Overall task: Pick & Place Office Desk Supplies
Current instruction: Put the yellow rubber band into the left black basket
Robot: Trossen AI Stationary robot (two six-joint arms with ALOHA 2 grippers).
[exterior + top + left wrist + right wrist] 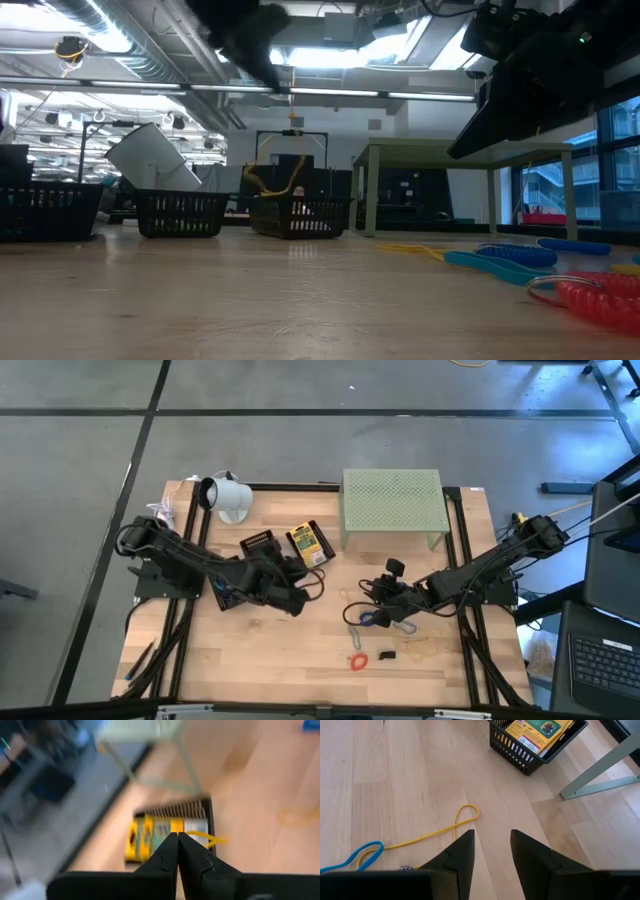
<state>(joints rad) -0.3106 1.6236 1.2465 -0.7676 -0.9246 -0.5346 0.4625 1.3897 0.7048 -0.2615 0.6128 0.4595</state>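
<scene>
My left gripper (pixel 308 582) is shut on a yellow rubber band (pixel 214 839) just above a black basket (pixel 310 544) that holds a yellow printed packet (pixel 150 837). A second black basket (pixel 258 545) stands beside it. My right gripper (pixel 492 837) is open and empty above the table, over another yellow rubber band (pixel 445 830) and a blue band (pixel 355 856) lying flat on the wood. A red band (pixel 357 660), a black clip (pixel 388 656) and a tan band (pixel 420 650) lie nearer the front edge. My left gripper pinches a strand of the yellow band (pixel 205 836) between its two fingertips. The free part of the band trails off beside the fingers, slack, over the basket. The view is blurred, so which part of the loop it has cannot be told.
The pale green perforated stand (pixel 392 505) stands at the far middle, one leg (pixel 600 775) close to the basket. A white cup-like object (pixel 225 495) sits at the far left. Bare wood lies at the front left (pixel 250 650).
</scene>
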